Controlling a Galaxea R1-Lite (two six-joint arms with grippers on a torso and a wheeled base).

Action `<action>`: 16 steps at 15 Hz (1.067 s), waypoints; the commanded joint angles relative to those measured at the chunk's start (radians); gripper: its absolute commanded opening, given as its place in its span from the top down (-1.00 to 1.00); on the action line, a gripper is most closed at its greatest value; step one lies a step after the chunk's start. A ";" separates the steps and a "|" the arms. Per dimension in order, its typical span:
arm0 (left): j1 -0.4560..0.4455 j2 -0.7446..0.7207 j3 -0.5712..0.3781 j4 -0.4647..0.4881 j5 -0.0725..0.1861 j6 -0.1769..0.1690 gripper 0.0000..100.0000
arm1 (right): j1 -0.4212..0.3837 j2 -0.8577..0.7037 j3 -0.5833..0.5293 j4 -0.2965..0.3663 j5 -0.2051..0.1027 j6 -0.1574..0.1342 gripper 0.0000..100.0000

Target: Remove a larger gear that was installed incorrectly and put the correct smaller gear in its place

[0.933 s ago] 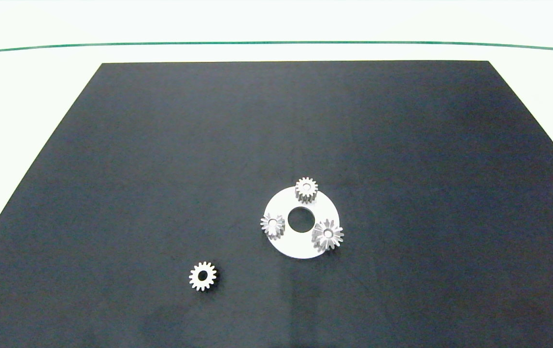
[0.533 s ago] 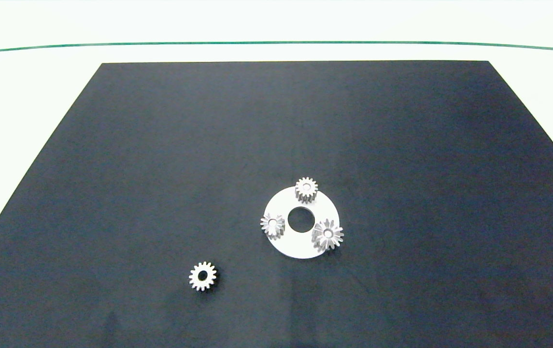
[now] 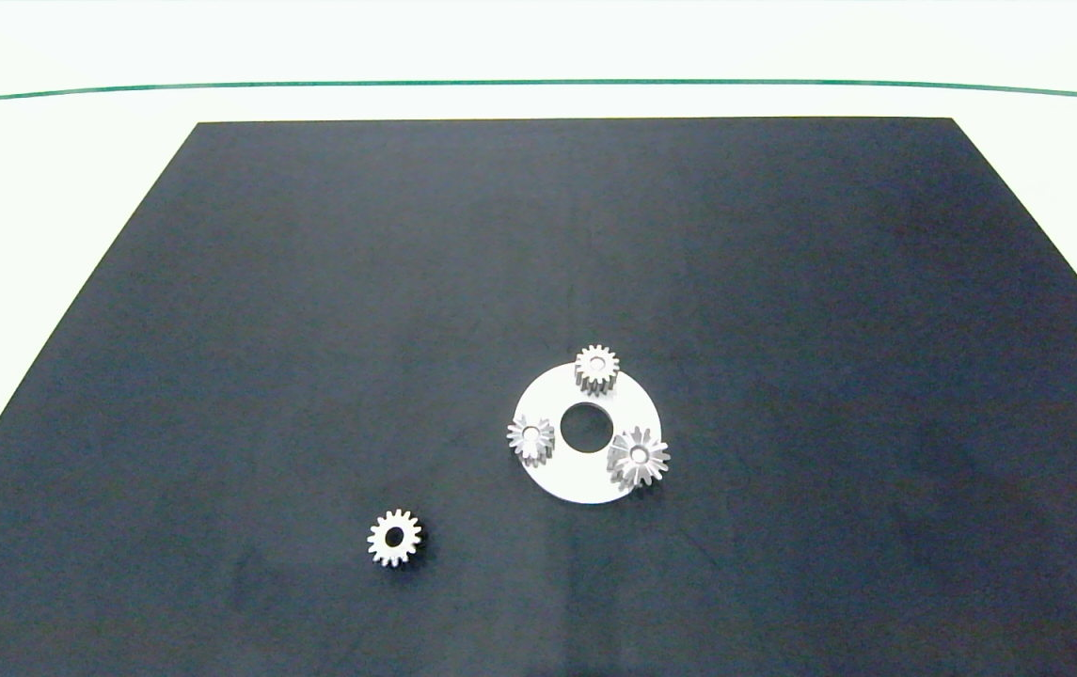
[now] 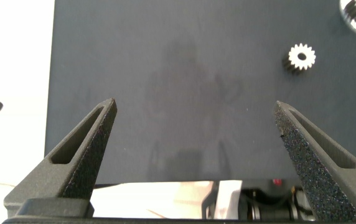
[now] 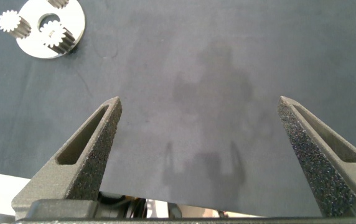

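Both arms are out of the head view. Left gripper [image 4: 193, 130] and right gripper [image 5: 200, 130] are spread wide, holding nothing, above the near edge of the black mat [image 3: 312, 282]. Near-left on the mat lies the loose small silver blunt-toothed gear [image 3: 395, 538]. Further in, the wide silver pointed-tooth gear [image 3: 639, 456] sits on the round white plate [image 3: 585, 480], near-right side. Best approach: right gripper descends vertically, pinches across the teeth, lifts straight, avoiding the two neighbouring small gears [image 3: 531, 438].

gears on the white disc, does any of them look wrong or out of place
Yes. On the white disc, the larger gear has longer pointed teeth than the two small gears and overhangs the rim. A matching smaller gear lies loose on the black mat.
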 commanded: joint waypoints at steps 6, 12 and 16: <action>-0.077 0.129 -0.001 0.003 0.000 0.001 -1.00 | 0.155 0.327 -0.075 0.007 -0.001 -0.018 -1.00; -0.079 0.169 -0.004 -0.001 -0.001 0.002 -1.00 | 0.220 0.534 -0.141 -0.002 -0.009 -0.082 -1.00; -0.096 0.167 -0.013 -0.003 0.000 0.004 -1.00 | 0.290 0.691 -0.219 -0.002 -0.011 -0.145 -1.00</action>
